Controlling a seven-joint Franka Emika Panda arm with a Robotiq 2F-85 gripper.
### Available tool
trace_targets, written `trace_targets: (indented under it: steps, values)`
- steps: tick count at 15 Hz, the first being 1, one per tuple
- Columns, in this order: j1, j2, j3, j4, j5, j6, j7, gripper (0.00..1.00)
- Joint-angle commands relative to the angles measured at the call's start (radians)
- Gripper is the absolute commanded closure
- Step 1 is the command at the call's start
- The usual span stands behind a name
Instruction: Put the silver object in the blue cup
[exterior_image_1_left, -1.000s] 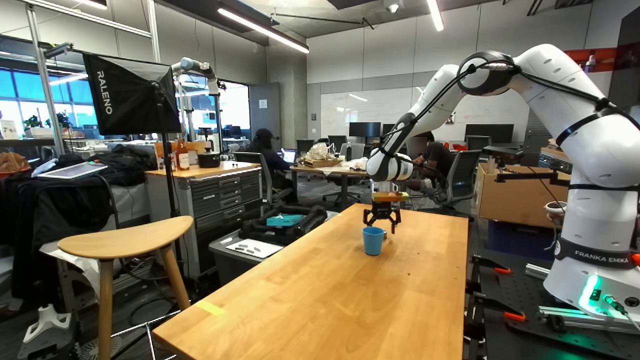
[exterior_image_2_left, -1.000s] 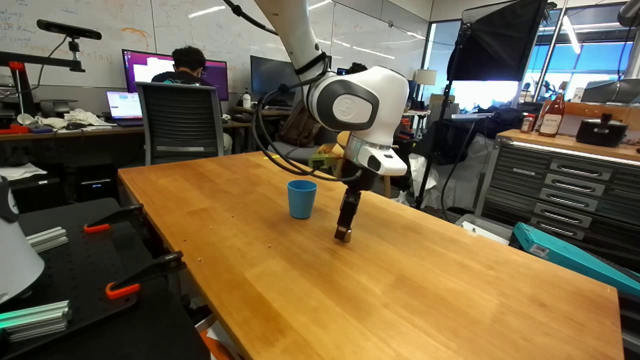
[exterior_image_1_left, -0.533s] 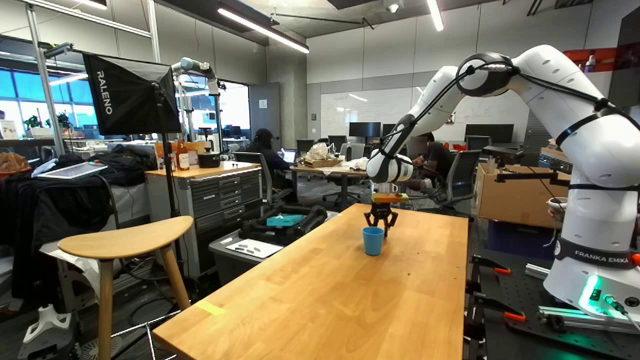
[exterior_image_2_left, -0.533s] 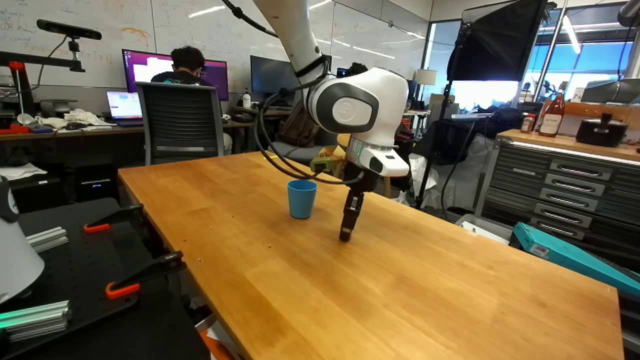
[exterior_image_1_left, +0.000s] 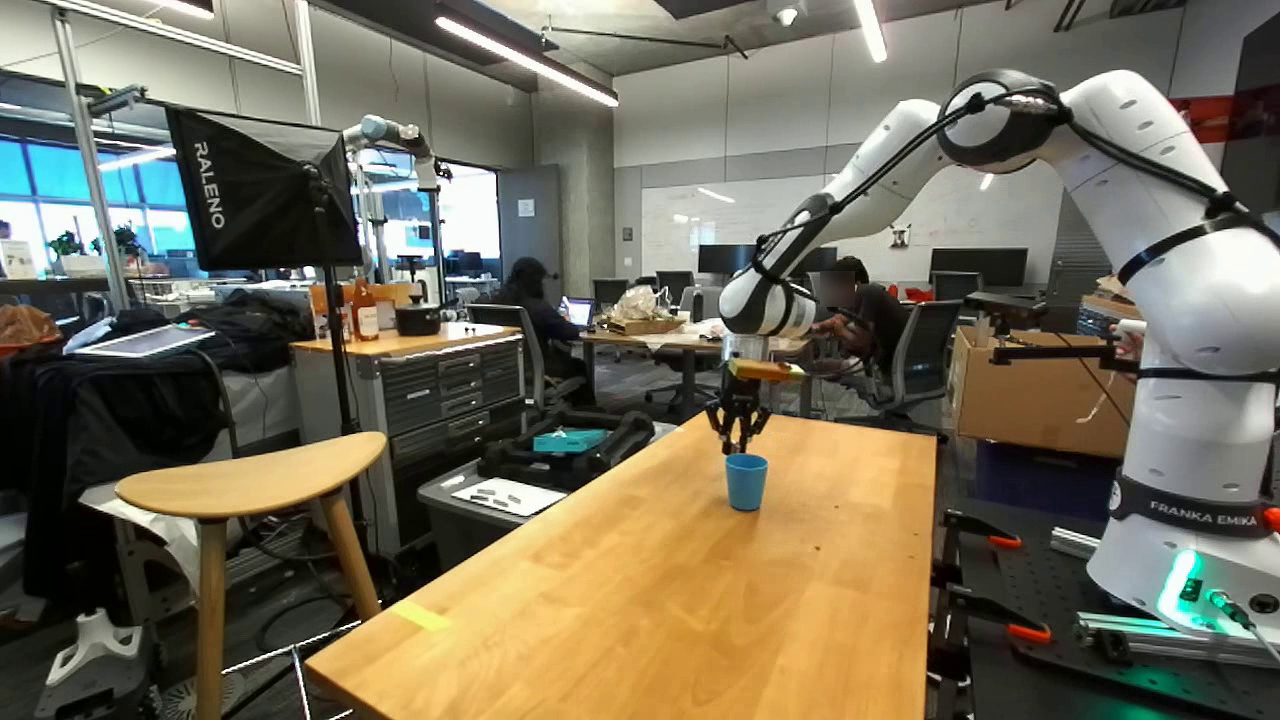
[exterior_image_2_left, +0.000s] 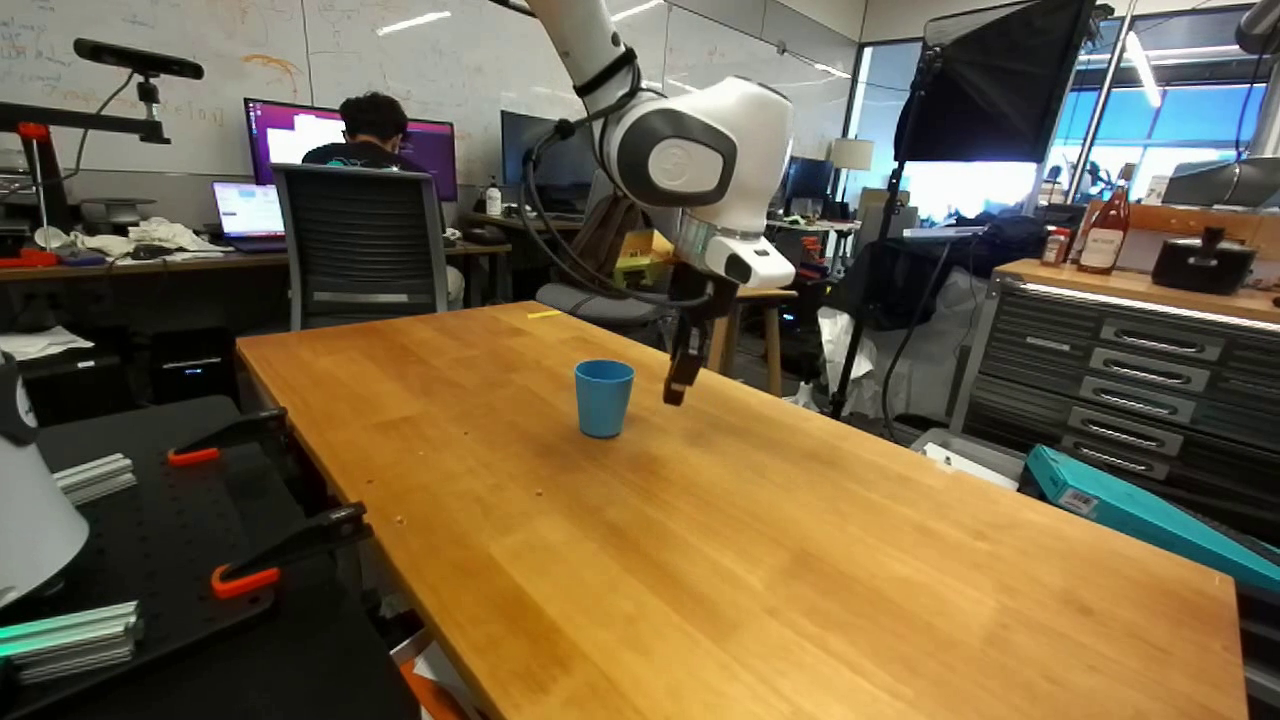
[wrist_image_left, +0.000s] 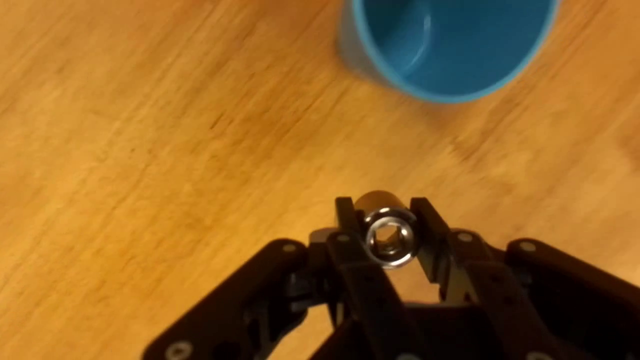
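The silver object (wrist_image_left: 379, 200), a short shiny tube with a hole through it, sits between the fingers of my gripper (wrist_image_left: 386, 217) in the wrist view, pressed from both sides. On the table and upright beside it stands nothing else of the task but the blue cup (wrist_image_left: 450, 97), its mouth facing up near the top of that view. In an exterior view the gripper (exterior_image_2_left: 677, 395) hangs above the wood, right of the blue cup (exterior_image_2_left: 603, 402). Elsewhere in an exterior view the fingertips of the gripper (exterior_image_1_left: 738, 448) show behind and just above the rim of the blue cup (exterior_image_1_left: 746, 485).
The long light-wood table (exterior_image_1_left: 700, 600) carries the cup. Black clamps with orange ends (exterior_image_2_left: 245, 582) sit on the black board beside the robot's base. A wooden stool (exterior_image_1_left: 250, 475) and a grey bin (exterior_image_1_left: 460, 510) stand along the far side from the base.
A second ago the jaws stood wide around the silver object at the tabletop. They have since come together on it, and the gripper has risen with it. The cup has not moved.
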Motion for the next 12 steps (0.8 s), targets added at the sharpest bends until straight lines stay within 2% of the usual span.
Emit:
trace_targets:
  steps: [1, 4, 7, 12]
  values:
    - [0.006, -0.145, 0.062, -0.06, 0.091, -0.089, -0.107, 0.92]
    - [0.021, -0.204, 0.077, -0.061, 0.144, -0.176, -0.142, 0.92]
    - [0.031, -0.22, 0.06, -0.058, 0.161, -0.258, -0.147, 0.92]
    - [0.031, -0.164, 0.021, -0.073, 0.156, -0.218, -0.133, 0.92]
